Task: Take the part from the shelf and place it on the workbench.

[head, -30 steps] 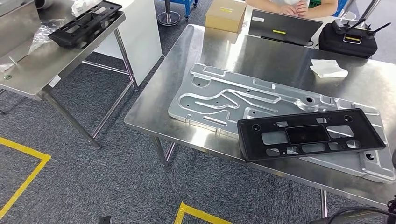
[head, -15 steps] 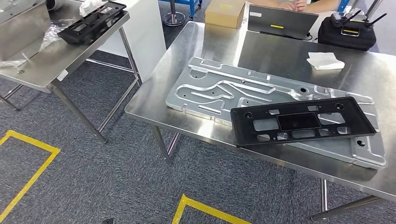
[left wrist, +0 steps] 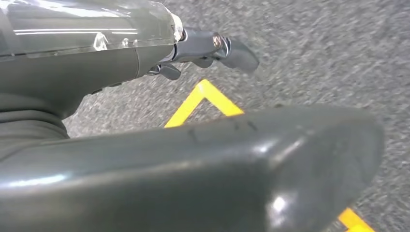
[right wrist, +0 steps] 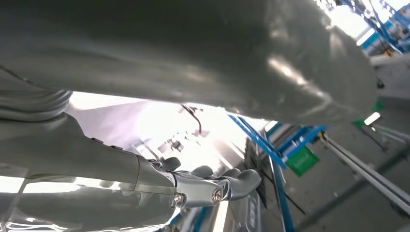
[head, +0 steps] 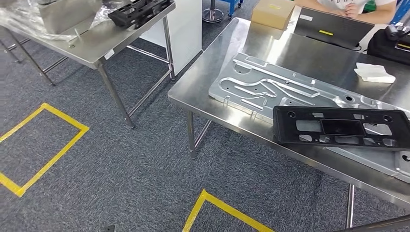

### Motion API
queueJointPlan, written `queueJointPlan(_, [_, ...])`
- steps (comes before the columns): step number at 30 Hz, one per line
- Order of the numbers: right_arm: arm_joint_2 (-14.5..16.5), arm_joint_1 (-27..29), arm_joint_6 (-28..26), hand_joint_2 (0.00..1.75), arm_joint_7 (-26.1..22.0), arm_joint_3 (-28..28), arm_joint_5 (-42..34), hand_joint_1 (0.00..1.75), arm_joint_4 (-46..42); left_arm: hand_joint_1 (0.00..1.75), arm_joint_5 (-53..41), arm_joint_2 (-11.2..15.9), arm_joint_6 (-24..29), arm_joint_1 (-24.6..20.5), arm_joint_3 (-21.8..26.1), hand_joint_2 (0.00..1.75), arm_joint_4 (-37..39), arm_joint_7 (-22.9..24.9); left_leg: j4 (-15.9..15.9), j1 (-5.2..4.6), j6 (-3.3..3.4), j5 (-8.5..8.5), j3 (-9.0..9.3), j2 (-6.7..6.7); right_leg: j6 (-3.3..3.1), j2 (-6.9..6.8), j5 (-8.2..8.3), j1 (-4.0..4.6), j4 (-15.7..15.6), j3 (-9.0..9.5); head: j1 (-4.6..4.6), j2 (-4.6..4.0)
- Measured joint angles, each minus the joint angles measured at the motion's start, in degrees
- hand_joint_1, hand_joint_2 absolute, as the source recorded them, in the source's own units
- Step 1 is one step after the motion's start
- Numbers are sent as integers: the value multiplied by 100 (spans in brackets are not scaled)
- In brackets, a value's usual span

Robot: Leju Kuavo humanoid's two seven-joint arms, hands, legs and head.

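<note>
— Two steel tables, you say?
— Yes. At the far left a side table (head: 104, 36) carries a black part (head: 140, 10) at its right edge, beside crumpled plastic film (head: 21, 21). Right of it, a strip of open grey carpet (head: 145, 145) separates it from the workbench (head: 212, 94).
— What marks the floor?
— Yellow tape (head: 46, 140) in angles, with broad bare carpet around.
— And the bench?
— A silver plate (head: 270, 89) lies flat near the front edge. Another black part (head: 341, 126) rests across the plate's right end, its front edge close to the bench edge. Behind sit a box (head: 273, 12), a laptop (head: 333, 29), a cloth (head: 373, 72) and a black case (head: 394, 46); a person (head: 358, 7) sits beyond.
— The hands?
— The left hand (left wrist: 212, 48) hangs above carpet, fingers loosely extended, empty. The right hand (right wrist: 212, 186) holds nothing I can see; whether its fingers are spread or curled I cannot tell.
</note>
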Motion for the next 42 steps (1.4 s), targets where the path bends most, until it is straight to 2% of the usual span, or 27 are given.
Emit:
queueJointPlan(2, [-4, 62, 5, 0, 2, -32, -22, 0, 42, 0, -1, -3, -8, 6, 0, 0, 0, -1, 34, -12, -13, 129, -190, -136, -35, 31, 172, 19, -27, 240, -1, 0])
queueJointPlan(4, [-9, 99, 10, 0, 2, -75, -39, 0, 66, 0, -2, -8, -15, 7, 0, 0, -1, -5, 80, -13, -42, 240, -349, -264, -120, 210, 383, 39, -769, 819, -1, 0])
queueJointPlan(6, [-21, 171, 34, 0, 7, -147, -64, 0, 72, 0, -4, -16, -29, 0, 0, 0, -2, -18, 103, -18, -86, 343, -437, -386, -175, 421, 364, 53, -1460, 1271, -2, 0])
queueJointPlan(7, [-26, 215, 57, 0, 10, -200, -79, 0, 73, 0, -5, -21, -41, 4, 0, 0, -2, -26, 97, -14, -117, 398, -460, -451, -191, 457, 324, 62, -1614, 1351, -2, 0])
queueJointPlan(9, [-22, 291, 111, 0, 16, -302, -100, 0, 74, 0, -6, -19, -67, 33, -1, 0, -1, -35, 70, -5, -186, 489, -493, -562, -217, 327, 400, 56, -1677, 1334, -2, 0])
queueJointPlan(10, [-14, 313, 138, 0, 15, -344, -104, 0, 74, 0, -7, -15, -77, 48, -2, 0, 1, -36, 114, -9, -213, 431, -535, -516, -247, 252, 456, 41, -1698, 1297, -3, -1])
queueJointPlan(11, [-1, 345, 160, 0, 12, -376, -103, 0, 74, 0, -7, -11, -84, 56, -2, 0, 2, -36, 250, -10, -238, 261, -600, -410, -281, 172, 521, 24, -1720, 1250, -3, -1])
queueJointPlan(13, [32, 415, 196, 0, 6, -439, -94, 0, 80, 0, -5, -9, -90, 55, -2, 0, 2, -37, 845, 11, -294, -327, -785, -118, -318, 19, 640, 15, -1736, 1125, -3, -1])
queueJointPlan(14, [49, 438, 209, 0, 4, -465, -86, 0, 86, 0, -5, -9, -93, 53, -2, 0, 2, -36, 1233, 42, -330, -581, -868, -39, -320, -59, 693, 16, -1729, 1054, -3, -1])
queueJointPlan(15, [65, 449, 222, 0, 4, -490, -73, 0, 97, 0, -5, -10, -96, 49, -2, 0, 2, -37, 1561, 72, -367, -705, -902, 2, -308, -137, 747, 15, -1719, 979, -3, -1])
queueJointPlan(16, [82, 449, 234, 0, 4, -510, -57, 0, 112, 0, -5, -10, -98, 46, -2, 0, 2, -37, 1748, 102, -402, -688, -864, 25, -292, -215, 798, 12, -1701, 899, -4, 0])
queueJointPlan(17, [98, 447, 243, 0, 4, -527, -40, 0, 127, 0, -5, -10, -98, 44, -2, 0, 2, -37, 1733, 128, -432, -557, -727, 47, -271, -294, 843, 6, -1676, 816, -4, 0])
queueJointPlan(19, [125, 433, 261, 0, 5, -555, 1, 0, 161, 0, -5, -11, -98, 36, -2, 0, 1, -37, 1132, 159, -463, -317, -183, 187, -217, -439, 912, -4, -1604, 670, -4, 0])
queueJointPlan(20, [133, 423, 271, 0, 5, -566, 22, 0, 176, 0, -5, -14, -97, 26, -2, 0, -1, -37, 684, 141, -453, -334, 133, 290, -184, -507, 939, -5, -1564, 616, -5, 0])
queueJointPlan(22, [141, 372, 295, 0, 11, -585, 70, 0, 217, 0, -5, -21, -90, 4, -2, 0, -4, -36, 106, 83, -365, -479, 471, 421, -104, -639, 1001, 1, -1527, 571, -7, 0])
queueJointPlan(24, [148, 302, 316, 0, 21, -592, 110, 0, 268, 0, -5, -25, -83, 9, -2, 0, -4, -35, -2, 47, -225, -457, 437, 340, -17, -758, 1066, -12, -1536, 561, -7, 0])
queueJointPlan(26, [153, 254, 330, 0, 29, -591, 132, 0, 327, 0, -5, -30, -81, 24, -2, 0, -3, -36, -37, 52, -95, -330, 341, 241, 46, -582, 884, -48, -1419, 508, -6, -1])
queueJointPlan(28, [154, 246, 335, 0, 36, -597, 142, 0, 389, 0, -4, -34, -79, 26, -2, 0, -3, -36, -48, 47, -12, -190, 205, 154, 62, -205, 340, -60, -933, 365, -5, -1])
queueJointPlan(29, [154, 249, 335, 0, 37, -601, 144, 0, 416, 0, -4, -36, -79, 26, -2, 0, -2, -35, -39, 33, 8, -123, 121, 99, 56, -84, 63, -51, -576, 280, -5, 0])
queueJointPlan(30, [155, 249, 336, 0, 38, -604, 149, 0, 441, 0, -4, -39, -80, 27, -2, 0, -2, -35, -25, 15, 13, -56, 24, 33, 47, -23, -101, -37, -257, 230, -5, 0])
queueJointPlan(31, [156, 250, 338, 0, 38, -605, 154, 0, 465, 0, -6, -43, -84, 28, -2, 0, -2, -36, -6, -1, 14, 10, -76, -39, 33, 4, -131, -21, -70, 247, -6, -1])
queueJointPlan(32, [157, 253, 346, 0, 42, -607, 159, 0, 483, 0, -8, -45, -90, 28, -2, 0, -2, -36, 20, -11, 9, 70, -175, -113, 13, 21, -38, -6, -77, 354, -6, -1])
queueJointPlan(34, [158, 270, 376, 0, 49, -633, 163, 0, 502, 0, -15, -48, -106, 30, -3, 0, -3, -41, 83, -15, -16, 176, -353, -257, -46, 146, 233, 11, -673, 831, -6, -1])
queueJointPlan(36, [161, 311, 418, 0, 54, -688, 168, 0, 498, 0, -20, -49, -124, 27, -4, 0, -4, -48, 126, -20, -66, 278, -477, -391, -103, 375, 263, 17, -1404, 1296, -6, 0])
queueJointPlan(37, [166, 339, 437, 0, 52, -720, 178, 0, 490, 0, -23, -49, -130, 29, -6, 0, -4, -51, 127, -18, -97, 336, -513, -458, -127, 450, 222, 24, -1609, 1405, -7, 0])
queueJointPlan(40, [198, 387, 496, 0, 44, -786, 222, 0, 452, 0, -67, -43, -146, 65, -11, 0, 0, -54, 69, -25, -210, 510, -573, -645, -210, 321, 308, 30, -1684, 1386, -8, -1])
queueJointPlan(42, [210, 387, 512, 0, 44, -793, 234, 0, 444, 0, -91, -36, -151, 83, -13, 0, 2, -54, 50, -44, -249, 552, -599, -687, -251, 254, 358, 6, -1705, 1364, -6, -1])
